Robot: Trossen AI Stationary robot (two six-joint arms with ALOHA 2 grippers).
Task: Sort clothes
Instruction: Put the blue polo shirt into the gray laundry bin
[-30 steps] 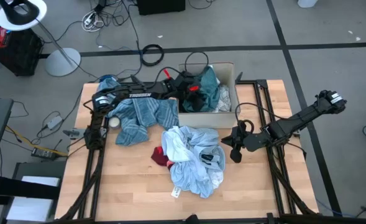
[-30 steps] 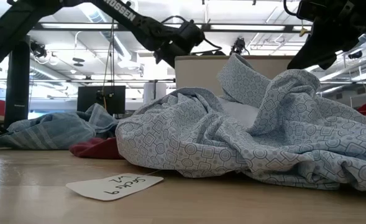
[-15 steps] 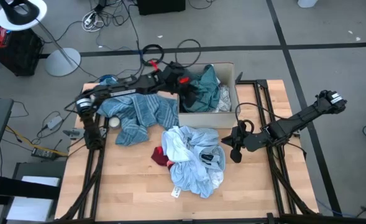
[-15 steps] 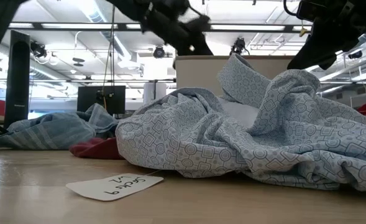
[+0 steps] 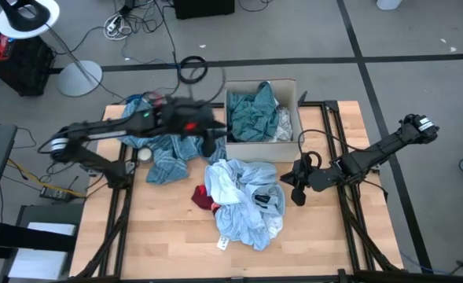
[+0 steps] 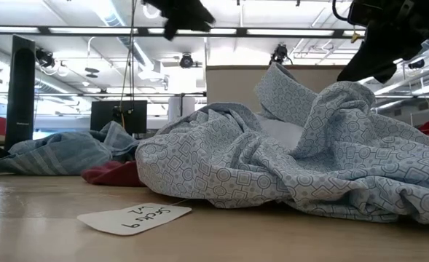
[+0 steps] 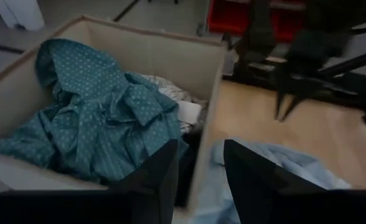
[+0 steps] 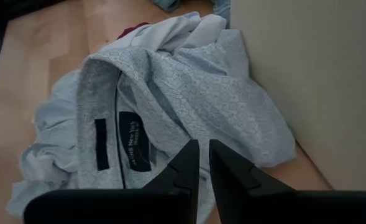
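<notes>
1. A second ago the left claw (image 5: 207, 141) was down over the cardboard box (image 5: 296, 110) amid the teal shirt (image 5: 255, 110). Now it has swung out to just beside the box's near-left corner, above the counter (image 5: 160, 236). Its fingers stand apart with nothing between them, so it has let go.
2. The teal shirt lies inside the box, bunched against the left wall, with a white-grey patterned cloth (image 5: 283, 122) beside it. I judge that one garment has just been sorted into the box and the arm is heading for the next.
3. The right claw (image 5: 297, 191) has not moved: it hangs just off the pale blue shirt (image 5: 243, 200), on the side away from the left arm, in front of the box. Its fingers are pressed nearly together and hold nothing.
4. Count, by the box: two garments show inside it. On the counter there are three more. The blue striped cloth (image 5: 172, 149) lies left of the box. The pale blue shirt is heaped in front of the box, collar label showing in the right wrist view. A dark red piece (image 5: 202, 198) pokes out from under the shirt's left edge. One paper tag (image 6: 135, 217) lies by the heap's near edge.
5. Two arms, one box.
</notes>
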